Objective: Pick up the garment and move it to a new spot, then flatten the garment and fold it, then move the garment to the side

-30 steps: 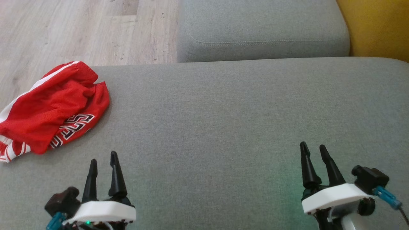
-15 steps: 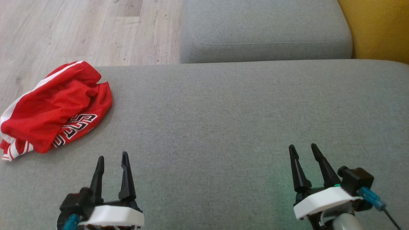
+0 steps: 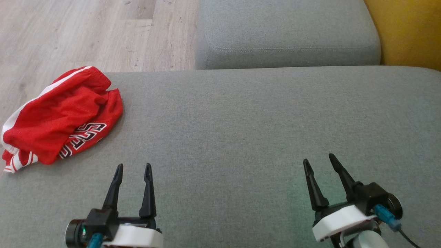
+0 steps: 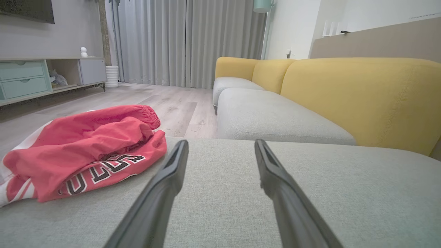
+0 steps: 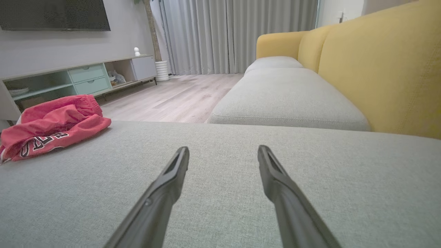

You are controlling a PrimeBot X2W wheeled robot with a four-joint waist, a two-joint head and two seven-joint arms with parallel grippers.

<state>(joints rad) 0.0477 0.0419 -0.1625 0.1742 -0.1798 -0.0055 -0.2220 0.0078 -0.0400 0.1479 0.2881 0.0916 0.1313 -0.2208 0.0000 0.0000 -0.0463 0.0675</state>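
Garment (image 3: 62, 113) lies bunched at the far-left corner of the grey cushion (image 3: 241, 120), so I judge pickup hasn't begun. Left end effector (image 3: 133, 165) and right end effector (image 3: 318, 157) both hang released, empty; next I'd steer the left one onto the cloth.

A home living room: sofa (image 5: 361, 69), curtains (image 5: 237, 34), TV cabinet (image 5: 79, 77).

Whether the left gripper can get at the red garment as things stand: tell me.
Probably yes. The left gripper, open and empty, sits close to the garment, which lies ahead to its left on the grey cushion with bare fabric between them.
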